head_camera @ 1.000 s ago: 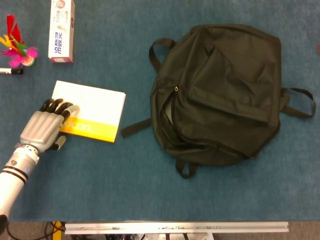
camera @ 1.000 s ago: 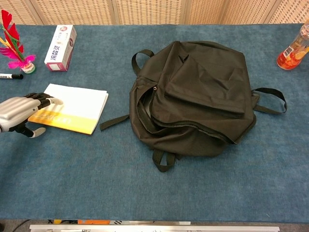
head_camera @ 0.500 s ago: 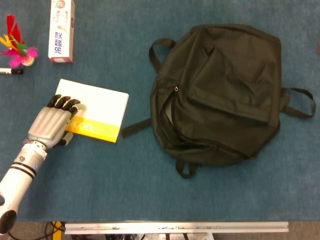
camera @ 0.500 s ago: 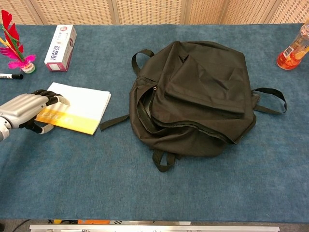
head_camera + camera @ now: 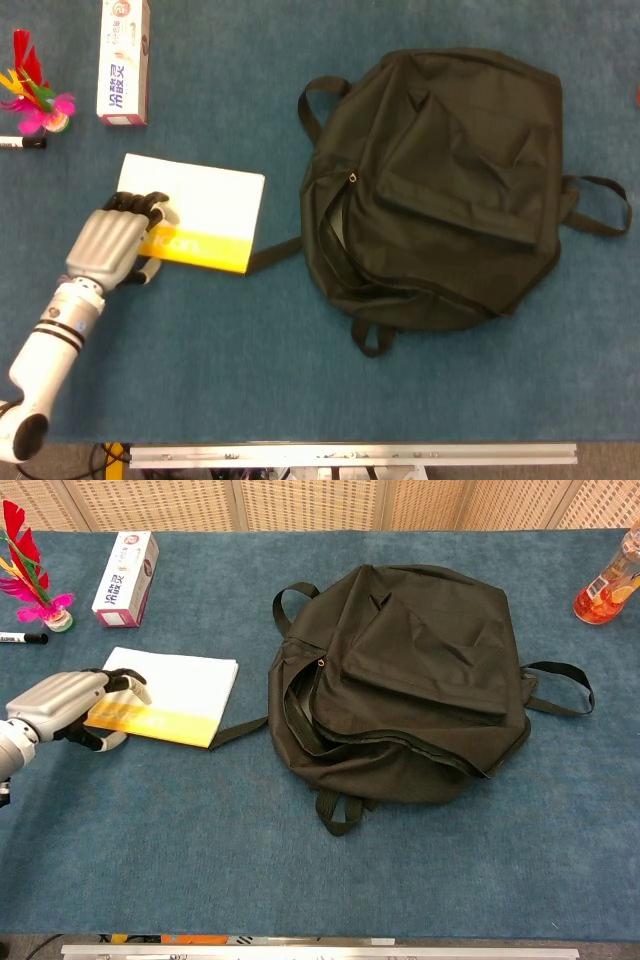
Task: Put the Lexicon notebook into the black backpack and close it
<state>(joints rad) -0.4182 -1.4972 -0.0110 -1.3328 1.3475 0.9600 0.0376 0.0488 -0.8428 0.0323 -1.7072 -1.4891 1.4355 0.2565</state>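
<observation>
The left hand (image 5: 112,246) pinches the notebook's (image 5: 205,206) left edge with curled fingers (image 5: 140,203), ready to carry it right toward the backpack's (image 5: 440,180) gaping zipper.

place: lab test table | blue felt top (image 5: 200,860) | metal edge rail (image 5: 350,456)

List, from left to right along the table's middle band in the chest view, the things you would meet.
left hand → notebook → black backpack

Notebook (image 5: 198,212) left of backpack (image 5: 440,185), touching strap; box (image 5: 124,60) behind notebook.
</observation>
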